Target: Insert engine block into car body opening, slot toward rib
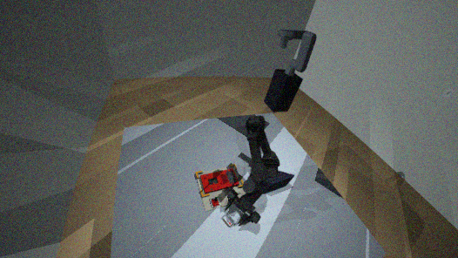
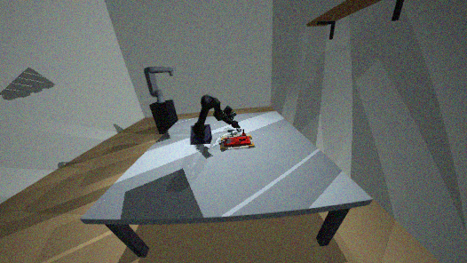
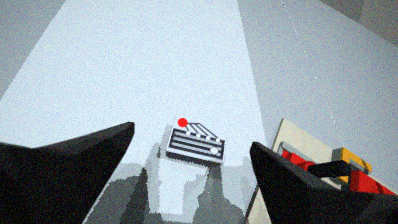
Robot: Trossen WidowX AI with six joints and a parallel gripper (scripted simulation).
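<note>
Engine block stands free outside the car body, gripper released

The car body (image 1: 224,179) (image 2: 237,140), a red, roughly rectangular plastic-looking piece with yellow corner parts, sits on a flat cream base (image 1: 208,205) (image 3: 281,134) on the grey-blue table (image 1: 152,174) (image 2: 266,187) (image 3: 150,60). The engine block (image 1: 232,219) (image 3: 195,146), a small pale box with black stripes and a red dot on top, is outside the car body, near it and beyond its lower edge in the top view. In the wrist view the block is apart from the cream base that carries the car body, and its striped, dotted side faces the camera. It is too small to make out in the exterior view, and which way its slot side faces cannot be told

The black two-fingered gripper (image 1: 240,210) (image 2: 238,127) (image 3: 194,137) is released, its fingers wide apart, with nothing clasped. In the wrist view the block appears in the gap between the fingertips, with pale table showing on either side of it. A short black rod (image 3: 327,168) and a small red part (image 1: 214,201) (image 3: 296,160) show beside the car body

The black jointed arm (image 1: 259,150) (image 2: 209,104) reaches toward the car body from its dark base (image 1: 285,179) (image 2: 194,139). Well apart from the car body, a grey bent fixture (image 1: 308,51) (image 2: 152,81) rises from a black box-shaped stand (image 1: 283,92) (image 2: 163,117)
</note>
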